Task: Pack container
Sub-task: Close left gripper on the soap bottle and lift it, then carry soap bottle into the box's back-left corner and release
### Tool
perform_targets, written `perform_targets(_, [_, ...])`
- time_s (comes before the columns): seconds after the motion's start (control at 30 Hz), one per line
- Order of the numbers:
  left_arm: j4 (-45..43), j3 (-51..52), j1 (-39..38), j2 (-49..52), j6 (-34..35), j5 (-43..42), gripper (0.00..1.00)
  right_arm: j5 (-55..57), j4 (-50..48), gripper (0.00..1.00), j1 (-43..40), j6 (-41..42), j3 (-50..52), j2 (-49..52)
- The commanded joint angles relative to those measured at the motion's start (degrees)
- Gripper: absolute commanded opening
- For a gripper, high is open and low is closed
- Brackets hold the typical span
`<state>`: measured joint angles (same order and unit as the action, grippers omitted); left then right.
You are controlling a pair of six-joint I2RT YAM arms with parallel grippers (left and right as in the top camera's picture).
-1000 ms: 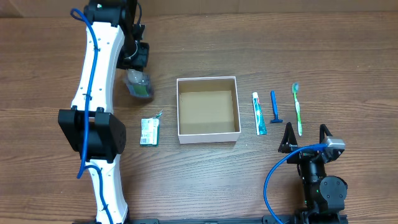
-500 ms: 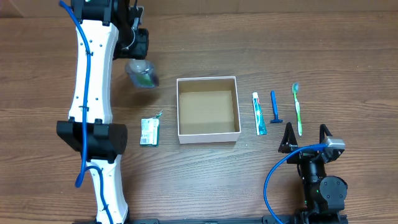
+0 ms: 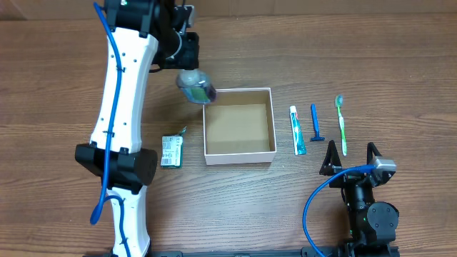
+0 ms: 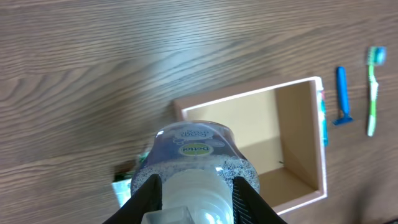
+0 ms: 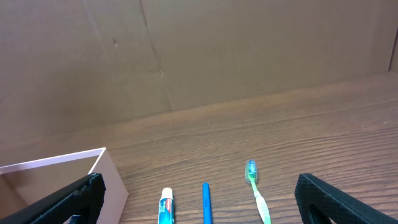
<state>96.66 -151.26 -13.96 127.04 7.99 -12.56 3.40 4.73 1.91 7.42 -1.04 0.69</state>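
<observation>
The left jaws were closed on the cap end of a clear bottle (image 4: 194, 155), one finger on each side of its neck. The bottle's base pointed away from the wrist. From overhead it hung over the far left corner of the container (image 3: 239, 128), overlapping the rim there.

The container sat in the middle of the counter (image 3: 235, 207), open side up, with its walls running parallel to the counter's edges. It was square, so no side was the long one. Its outer walls and rim were white, and its inside was plain brown and bare.

A small green packet (image 3: 171, 151) lay just left of it. To the right, a toothpaste tube (image 3: 297, 130), a blue razor (image 3: 315, 123) and a green toothbrush (image 3: 341, 125) lay side by side, their lengths parallel to the container's side wall. The tube was closest to that wall.

The right jaws stood wide apart and held nothing, near the counter's front edge and just short of the toothbrush and razor.
</observation>
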Motion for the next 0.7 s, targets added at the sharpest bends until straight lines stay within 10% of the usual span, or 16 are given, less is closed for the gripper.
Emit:
perform_targets(0.0, [-0.59,-2.29,-1.31,-4.96,1.75,-2.54,0.23,0.11,-0.28,1.00,-0.17,-0.37,0.59,-0.52])
perform_targets(0.67, [-0.87,-2.08,-12.07,-5.55,13.25,8.94,0.23,0.11,-0.28,1.00,-0.17,-0.37,0.59,-0.52])
